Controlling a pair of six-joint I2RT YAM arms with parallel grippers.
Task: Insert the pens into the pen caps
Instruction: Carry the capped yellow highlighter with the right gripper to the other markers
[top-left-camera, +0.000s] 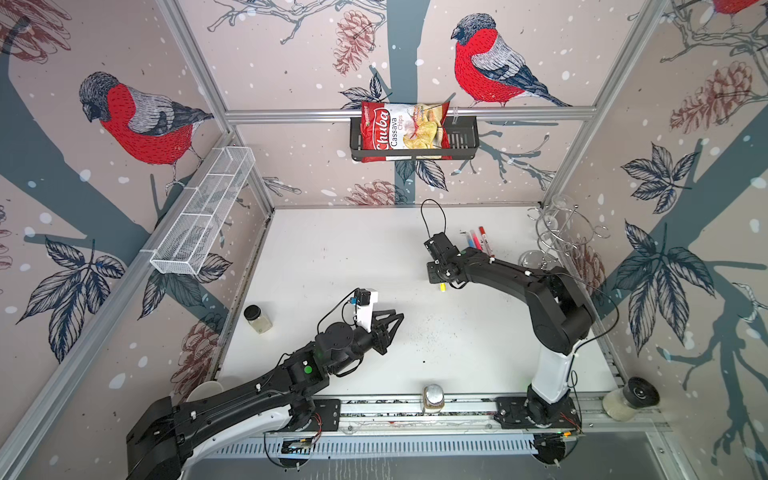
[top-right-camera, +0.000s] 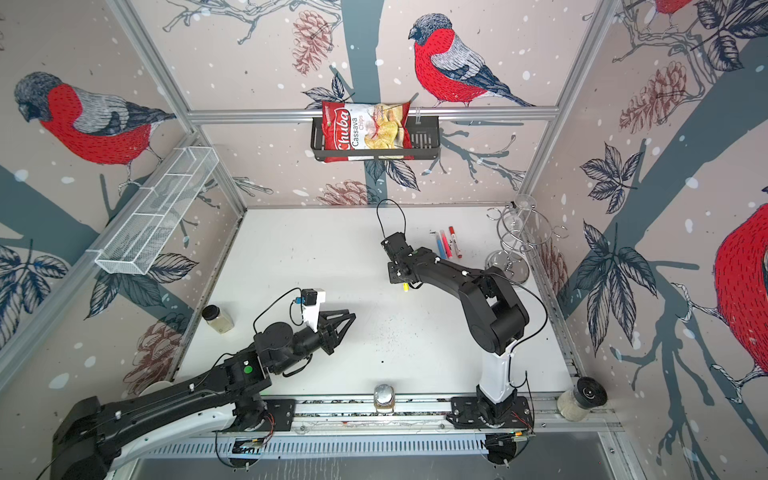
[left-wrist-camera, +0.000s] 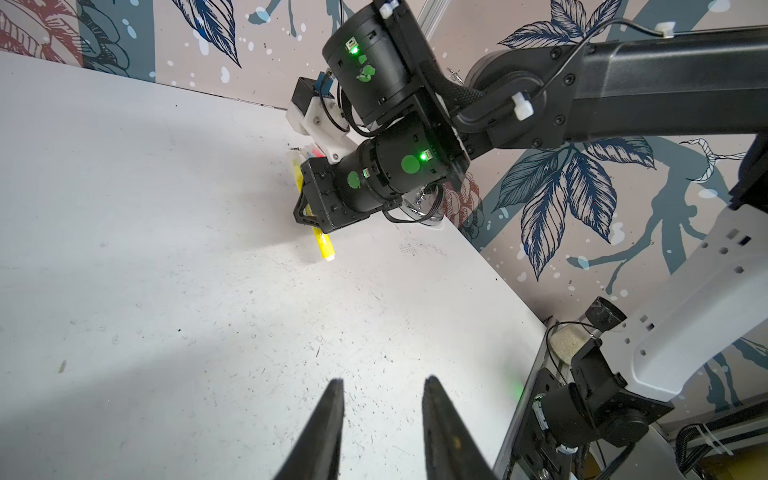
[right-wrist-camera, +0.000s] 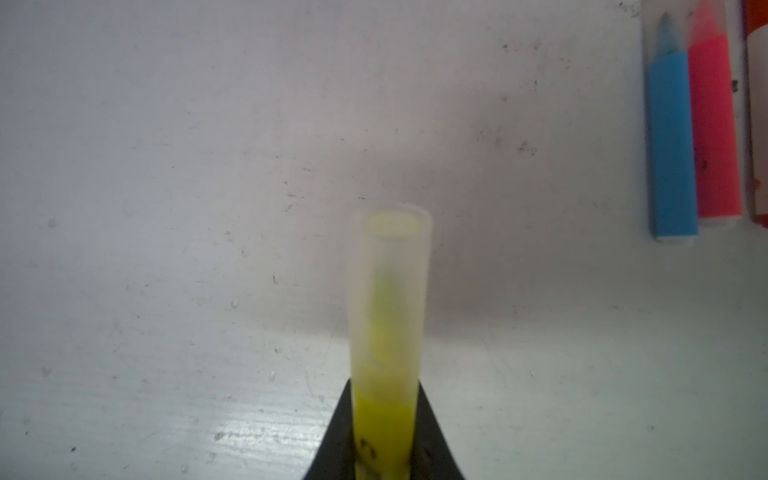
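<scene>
The table (top-left-camera: 332, 257) is being shared by a wire glass rack (top-left-camera: 548, 237), three pens (top-left-camera: 475, 240) being borne side by side near that rack, and a jar (top-left-camera: 257, 319) well apart from it.

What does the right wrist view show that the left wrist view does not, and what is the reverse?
Only the right wrist view shows the blue plastic marker lying on the scuffed white table, and the tip of the slim yellow marker inside its translucent whitish cap. Only the left wrist view shows the left gripper, jaws apart and empty, the black right arm, and a small jar with a black lid. Both show the right gripper shut on the yellow marker above the table.
</scene>
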